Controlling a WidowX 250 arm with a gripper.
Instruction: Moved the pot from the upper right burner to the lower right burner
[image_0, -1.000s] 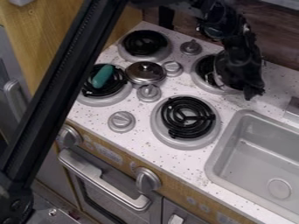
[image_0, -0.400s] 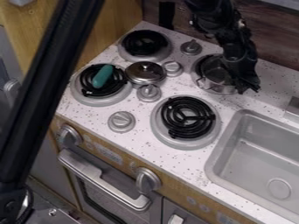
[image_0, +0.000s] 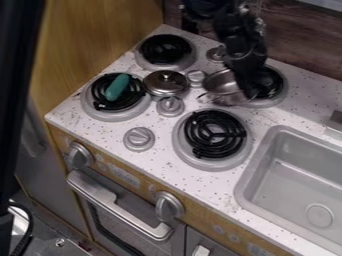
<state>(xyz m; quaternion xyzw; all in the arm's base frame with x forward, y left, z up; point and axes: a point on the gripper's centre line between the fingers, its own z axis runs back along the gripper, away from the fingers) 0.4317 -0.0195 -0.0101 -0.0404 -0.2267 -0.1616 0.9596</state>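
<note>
Pot (image_0: 223, 81) at one o'clock: looks glossy metal | lid (image_0: 160, 85) at twelve: gleams like metal | sink (image_0: 297, 175) at four: looks smooth, matt plastic | back wall (image_0: 300, 35): shows wood grain

The pot (image_0: 221, 82) overlaps the left side of the upper right burner (image_0: 272, 82); before it lies the lower right burner (image_0: 214, 135), left of the sink (image_0: 294, 182); a lid (image_0: 161, 85) sits before the upper left burner (image_0: 165, 50), right of the lower left burner (image_0: 100, 95); a small item (image_0: 117, 87) rests on the latter.
</note>
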